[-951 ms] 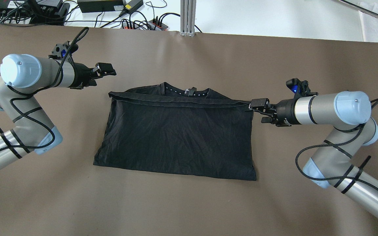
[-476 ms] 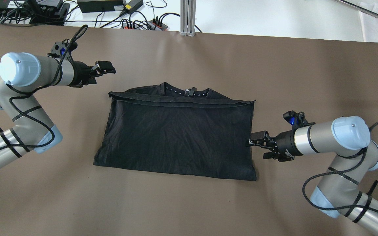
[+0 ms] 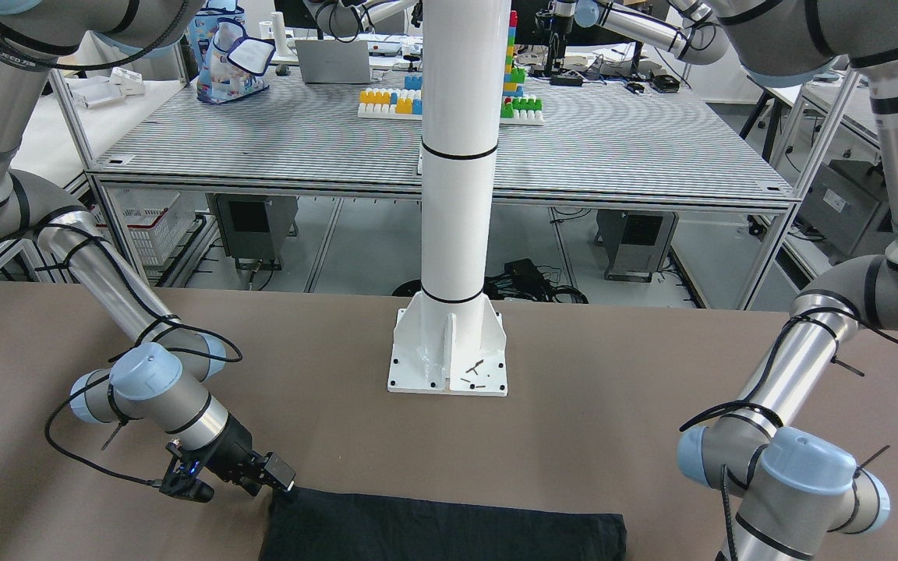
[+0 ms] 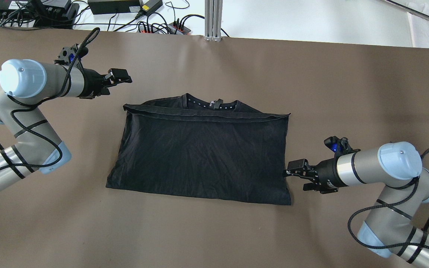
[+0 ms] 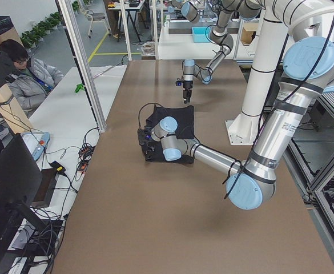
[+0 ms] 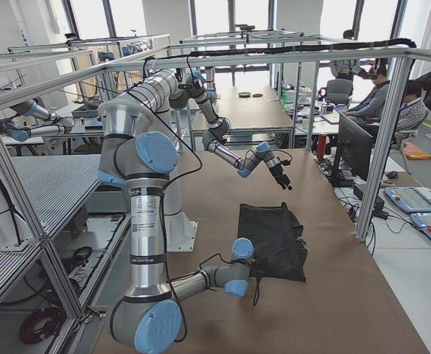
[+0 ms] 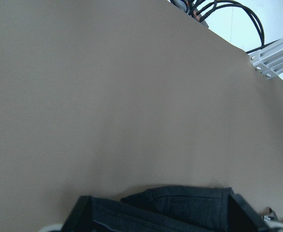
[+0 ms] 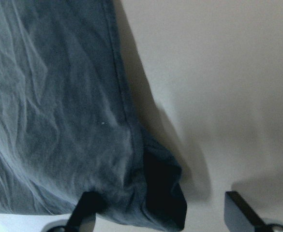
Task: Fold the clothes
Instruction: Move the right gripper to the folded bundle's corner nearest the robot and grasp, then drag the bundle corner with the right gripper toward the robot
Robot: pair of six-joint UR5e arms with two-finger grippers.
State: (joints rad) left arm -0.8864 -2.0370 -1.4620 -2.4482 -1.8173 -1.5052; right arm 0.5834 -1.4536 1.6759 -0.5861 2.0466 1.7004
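The right end effector [image 4: 286, 173] is gaping wide, straddling the black garment's [image 4: 203, 152] right edge near its robot-side corner, one finger over cloth and one over bare counter [image 4: 214, 230]. The left end effector [image 4: 125, 77] is hovering parted and holding nothing, off the garment's far left corner. The garment is lying folded flat, and its collar label [image 4: 211, 104] is showing print too small to read.

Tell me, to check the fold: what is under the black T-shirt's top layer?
Of the black T-shirt, only the collar and parts of the shoulders show past the folded hem; everything else beneath is covered.
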